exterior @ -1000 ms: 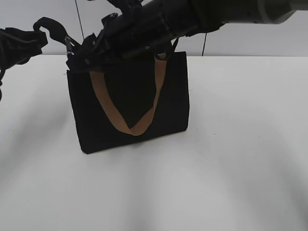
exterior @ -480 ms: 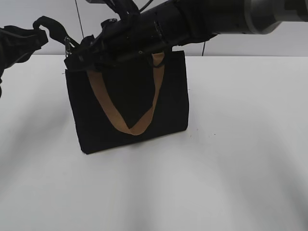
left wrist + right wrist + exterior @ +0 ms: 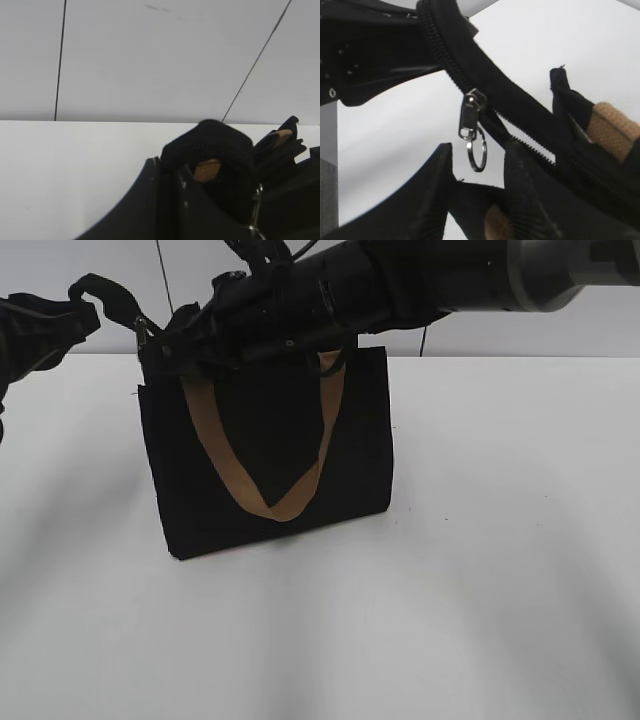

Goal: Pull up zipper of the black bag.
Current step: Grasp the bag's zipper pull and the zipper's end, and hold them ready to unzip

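Observation:
The black bag [image 3: 270, 455] stands upright on the white table, and a tan handle [image 3: 265, 502] hangs down its front. My left gripper [image 3: 72, 318] at the far left is shut on the bag's black strap loop [image 3: 108, 290]. In the left wrist view, the gripper [image 3: 170, 169] pinches the strap [image 3: 220, 142]. My right gripper [image 3: 165, 345] reaches across the bag's top to its left end. In the right wrist view it [image 3: 477, 162] is open. The zipper pull with its metal ring [image 3: 474, 145] hangs between the fingertips [image 3: 439, 172], untouched, on the zipper track [image 3: 470, 65].
The white table [image 3: 480, 570] extends in front of and to the right of the bag. A pale wall [image 3: 560, 335] with dark seams stands behind. The right arm [image 3: 430, 275] spans the top of the view.
My right gripper has shifted a little along the bag's top near its left end. The left gripper and the bag have stayed in place.

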### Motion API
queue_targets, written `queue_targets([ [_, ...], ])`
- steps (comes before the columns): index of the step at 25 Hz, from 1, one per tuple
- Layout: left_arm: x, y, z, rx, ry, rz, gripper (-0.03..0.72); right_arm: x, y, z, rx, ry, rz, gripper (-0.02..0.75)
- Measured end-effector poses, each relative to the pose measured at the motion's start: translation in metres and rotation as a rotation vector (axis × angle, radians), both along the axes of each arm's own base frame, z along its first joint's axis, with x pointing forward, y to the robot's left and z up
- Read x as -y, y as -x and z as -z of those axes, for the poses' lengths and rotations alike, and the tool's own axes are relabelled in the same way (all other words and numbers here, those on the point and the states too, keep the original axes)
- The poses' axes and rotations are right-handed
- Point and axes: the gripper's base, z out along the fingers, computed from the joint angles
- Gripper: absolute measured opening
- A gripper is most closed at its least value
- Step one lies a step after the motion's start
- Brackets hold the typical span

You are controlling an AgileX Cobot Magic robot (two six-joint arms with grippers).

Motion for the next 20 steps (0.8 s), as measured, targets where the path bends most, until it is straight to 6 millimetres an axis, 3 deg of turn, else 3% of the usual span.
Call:
queue_targets([
  [20,0.0,0.0,0.0,-0.001,0.002,0.0,0.013,-0.0008,-0.0011,0.006,0.044,0.027,-0.031,0.264],
])
